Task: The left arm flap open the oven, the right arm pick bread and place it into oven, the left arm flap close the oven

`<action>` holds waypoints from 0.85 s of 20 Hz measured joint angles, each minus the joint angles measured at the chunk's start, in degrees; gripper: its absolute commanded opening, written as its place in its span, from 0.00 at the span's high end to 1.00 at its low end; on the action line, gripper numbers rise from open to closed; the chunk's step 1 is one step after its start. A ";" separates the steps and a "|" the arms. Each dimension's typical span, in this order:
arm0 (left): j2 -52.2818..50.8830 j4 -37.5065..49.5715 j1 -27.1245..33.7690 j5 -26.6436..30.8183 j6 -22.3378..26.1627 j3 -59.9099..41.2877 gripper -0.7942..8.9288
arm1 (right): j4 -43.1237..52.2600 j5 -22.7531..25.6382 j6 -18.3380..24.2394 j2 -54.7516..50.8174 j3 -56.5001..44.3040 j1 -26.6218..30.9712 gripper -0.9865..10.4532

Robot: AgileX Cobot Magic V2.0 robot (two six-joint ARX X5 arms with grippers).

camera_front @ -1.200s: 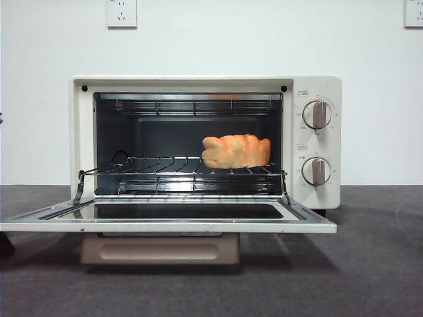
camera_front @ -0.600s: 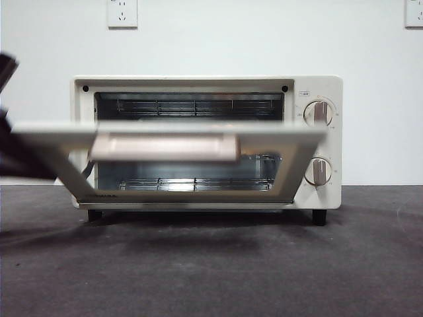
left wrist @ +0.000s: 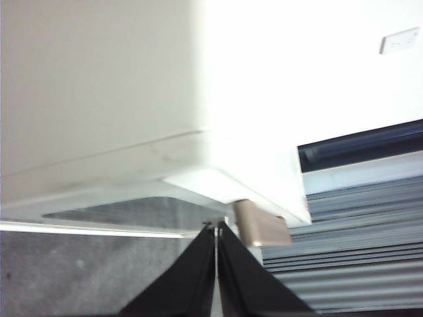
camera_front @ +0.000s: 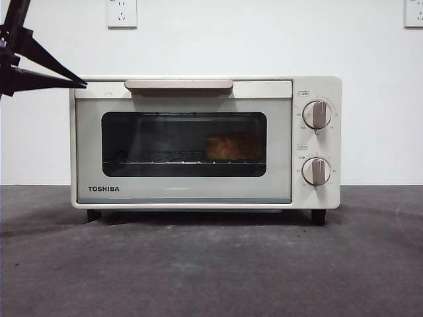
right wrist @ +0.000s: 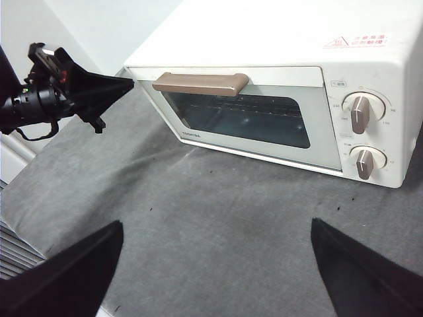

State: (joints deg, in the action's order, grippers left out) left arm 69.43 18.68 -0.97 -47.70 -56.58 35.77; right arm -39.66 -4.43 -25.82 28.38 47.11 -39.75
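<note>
oven [camera_front: 205, 142] door now shut, left gripper [camera_front: 82, 84] risen

Bkgd: plain white wall [camera_front: 211, 46], evenly lit, no shadows to speak of. Two white wall sockets high up: one [camera_front: 121, 13] just right of and above the end effector [camera_front: 82, 84] in front view, the other [camera_front: 413, 13] far off at the opposite top corner. Dark grey, textile-like surface [camera_front: 211, 271] spreads well below the end effector, w/ faint specks.

Left gripper [right wrist: 125, 84]: flat black pointed jaws, black cables. Right gripper [right wrist: 215, 264]: broad black jaws.
</note>
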 measured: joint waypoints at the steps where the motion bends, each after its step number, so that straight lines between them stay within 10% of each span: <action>1: -0.46 -0.20 -0.02 -0.66 0.00 0.00 0.91 | -0.02 -0.02 0.00 0.00 0.00 0.00 0.52; 17: -32.52 -19.34 -0.07 -0.72 18.18 0.00 0.91 | -0.02 -1.60 5.75 0.00 0.00 0.00 0.52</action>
State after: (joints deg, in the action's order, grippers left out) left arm 36.91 -0.67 -1.04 -48.42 -38.39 35.77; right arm -39.68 -6.02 -20.08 28.38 47.11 -39.75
